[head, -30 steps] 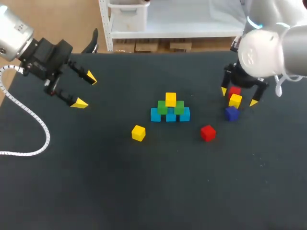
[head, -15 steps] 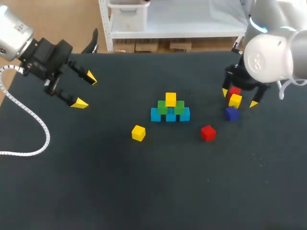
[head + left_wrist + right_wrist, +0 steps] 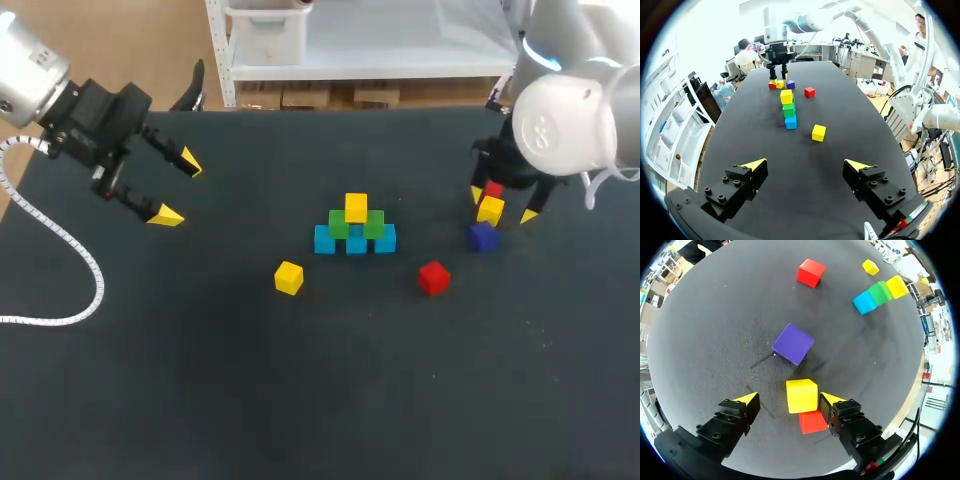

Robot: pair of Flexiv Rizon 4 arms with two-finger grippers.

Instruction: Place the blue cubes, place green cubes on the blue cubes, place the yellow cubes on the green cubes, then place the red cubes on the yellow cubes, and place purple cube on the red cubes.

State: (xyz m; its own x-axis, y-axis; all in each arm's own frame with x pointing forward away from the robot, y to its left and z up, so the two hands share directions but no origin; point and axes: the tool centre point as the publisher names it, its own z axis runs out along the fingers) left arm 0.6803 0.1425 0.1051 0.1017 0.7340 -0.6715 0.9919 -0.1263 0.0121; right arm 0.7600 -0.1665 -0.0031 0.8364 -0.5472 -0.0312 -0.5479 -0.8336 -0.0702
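From the head view, my left gripper hangs over the far left of the table, fingers spread wide and holding nothing. In the middle stand the blue cubes in a row, the green cubes on them and the top yellow cube on the green. The loose yellow cube lies in front of the stack on my left, the front red cube on my right. My right gripper is low at the far right, fingers apart, with the right-hand yellow cube between them, the back red cube just behind it and the purple cube just in front.

In the left wrist view, my left gripper is open, and the stack and the loose yellow cube lie well ahead of it.

In the right wrist view, my right gripper is open around the right-hand yellow cube, which sits just beside one finger and apart from the other. The back red cube touches it on the near side; the purple cube lies just ahead.
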